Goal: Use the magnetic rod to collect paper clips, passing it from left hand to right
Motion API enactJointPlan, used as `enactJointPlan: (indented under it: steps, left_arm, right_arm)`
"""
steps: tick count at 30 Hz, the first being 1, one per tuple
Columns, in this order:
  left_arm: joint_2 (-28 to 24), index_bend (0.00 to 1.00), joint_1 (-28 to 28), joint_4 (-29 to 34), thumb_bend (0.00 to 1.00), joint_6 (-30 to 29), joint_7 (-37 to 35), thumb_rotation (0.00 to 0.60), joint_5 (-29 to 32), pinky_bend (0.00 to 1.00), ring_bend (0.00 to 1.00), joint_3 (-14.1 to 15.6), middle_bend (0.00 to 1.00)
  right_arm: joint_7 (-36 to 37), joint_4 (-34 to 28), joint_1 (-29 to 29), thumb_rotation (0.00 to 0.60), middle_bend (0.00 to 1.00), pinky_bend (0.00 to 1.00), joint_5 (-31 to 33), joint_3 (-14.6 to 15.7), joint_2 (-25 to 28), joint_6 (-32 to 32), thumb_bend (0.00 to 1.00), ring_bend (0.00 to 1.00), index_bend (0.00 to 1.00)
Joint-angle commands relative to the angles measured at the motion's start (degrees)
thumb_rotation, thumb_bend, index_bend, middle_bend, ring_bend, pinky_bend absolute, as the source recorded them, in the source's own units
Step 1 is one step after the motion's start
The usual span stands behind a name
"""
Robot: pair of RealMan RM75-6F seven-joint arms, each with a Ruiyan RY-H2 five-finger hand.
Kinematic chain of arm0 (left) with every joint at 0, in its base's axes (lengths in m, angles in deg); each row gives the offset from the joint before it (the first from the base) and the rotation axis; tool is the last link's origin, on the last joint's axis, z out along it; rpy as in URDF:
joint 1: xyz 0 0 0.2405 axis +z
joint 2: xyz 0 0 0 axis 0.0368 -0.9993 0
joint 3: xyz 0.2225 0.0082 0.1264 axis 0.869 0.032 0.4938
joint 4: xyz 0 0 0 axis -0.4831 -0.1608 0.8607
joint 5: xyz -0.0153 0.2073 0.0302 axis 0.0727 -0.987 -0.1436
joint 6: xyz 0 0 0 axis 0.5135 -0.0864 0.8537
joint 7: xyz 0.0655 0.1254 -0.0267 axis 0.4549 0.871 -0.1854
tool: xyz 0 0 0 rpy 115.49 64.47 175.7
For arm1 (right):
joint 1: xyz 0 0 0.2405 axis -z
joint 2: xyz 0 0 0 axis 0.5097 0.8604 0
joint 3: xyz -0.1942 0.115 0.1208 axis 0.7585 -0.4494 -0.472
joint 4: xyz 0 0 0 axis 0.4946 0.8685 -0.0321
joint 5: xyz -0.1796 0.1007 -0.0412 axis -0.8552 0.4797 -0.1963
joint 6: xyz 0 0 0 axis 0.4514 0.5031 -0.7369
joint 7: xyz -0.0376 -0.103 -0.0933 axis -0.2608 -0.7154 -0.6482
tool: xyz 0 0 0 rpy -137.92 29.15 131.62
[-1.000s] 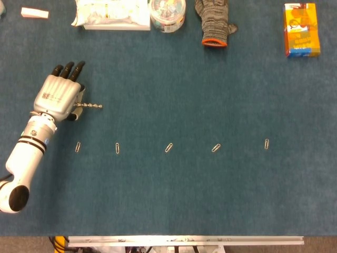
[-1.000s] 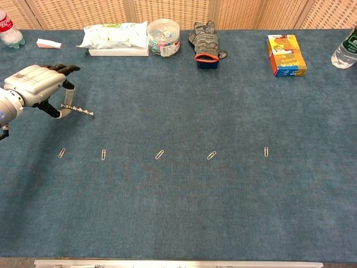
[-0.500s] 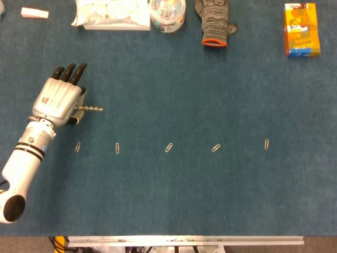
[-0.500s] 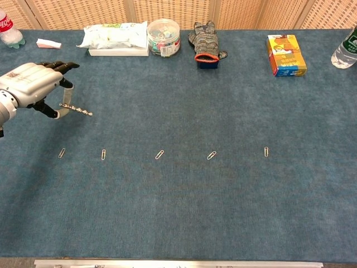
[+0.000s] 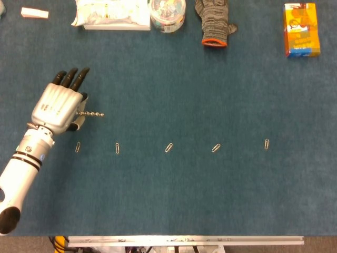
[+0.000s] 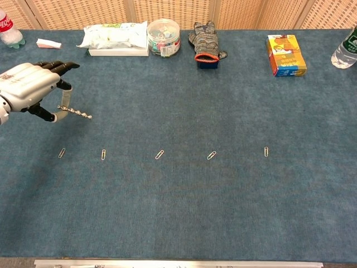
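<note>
While the left robot hand point(image 5: 57, 107) pinches the rod point(image 5: 92, 113), rod axis points 3 o'clock; nearest clip point(image 5: 78, 147) lies at 5 o'clock, near. Right robot hand unseen.

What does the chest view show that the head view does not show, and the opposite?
Only the chest view shows the wicker wall and two bottles at the far corners. Only the head view shows more of the left forearm. Both show the left hand holding the magnetic rod, five paper clips, the glove and the orange box.
</note>
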Motion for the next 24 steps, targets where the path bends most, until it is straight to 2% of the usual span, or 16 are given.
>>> enactJointPlan:
  steps: [1,9,24]
  left_arm:
    - [-1.3,0.64,0.8,2.8,0.33,-1.3,0.8,0.6,-2.2,0.11,0.0,1.0,0.03]
    - [-2.6,0.64,2.8,5.8,0.33,-2.8,1.1,0.6,-6.4,0.11,0.0,3.4,0.03]
    - [-3.4,0.65,7.5,3.3,0.33,-5.0,-2.3,0.6,-8.7,0.11,0.0,5.6,0.03]
  right_arm:
    - [0.1,0.0,0.0,0.6,0.14,0.31,-0.1,0.0,0.0,0.1,0.14,0.12,0.24]
    - [0.3,0.0,0.2,0.6,0.14,0.31,-0.4,0.1,0.1,0.5,0.14,0.12,0.24]
    - [0.1,0.0,0.1,0.6,0.14,0.31,-0.3,0.2,0.0,0.4,0.14,0.12,0.24]
